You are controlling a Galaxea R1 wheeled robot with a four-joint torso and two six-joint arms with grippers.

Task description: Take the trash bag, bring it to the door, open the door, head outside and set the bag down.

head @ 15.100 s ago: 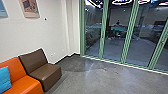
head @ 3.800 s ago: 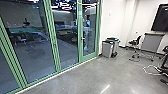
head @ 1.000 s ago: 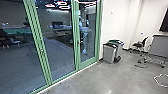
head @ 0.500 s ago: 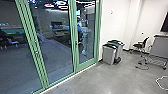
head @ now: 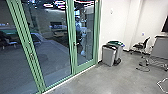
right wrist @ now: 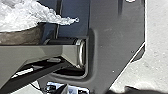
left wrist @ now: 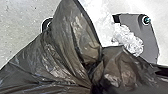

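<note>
Moved: the robot's viewpoint, now nearer the glass and turned slightly since the earlier frame; door and bins have shifted with the camera, not by themselves.

Glass wall (head: pixel 51 57), green-framed, dark space beyond. Runs up to the door.

White wall (head: pixel 113 25), plain, meeting the glass wall beside the door.

Door (head: pixel 85 65), green-framed, glazed; apparently closed, its frame in line with the neighbouring panels.

Figure, probably a person (head: pixel 82 30), behind the glass; blurred.

Grey desk (head: pixel 160 47), near the white wall.

Grey bins (head: pixel 109 56), a pair, set close together against the white wall, just beside the door; likely put there to spare the walkway.

Black chair (head: pixel 142 46), between bins and desk, well apart from the door.

Trash bag (left wrist: pixel 70 45), dark, thin, its plastic gathered into tight folds. Located close before the left wrist, over the robot's base plate (left wrist: pixel 148 42); presumably kept close in so that it neither drags nor swings. Whether the left gripper is clenched on it, cannot tell; state of the right gripper likewise unclear.

Crumpled clear plastic (left wrist: pixel 128 41), beside the dark folds; perhaps contents or a liner.

Door handle (head: pixel 75 44), small, on the door's edge away from the bins.
</note>
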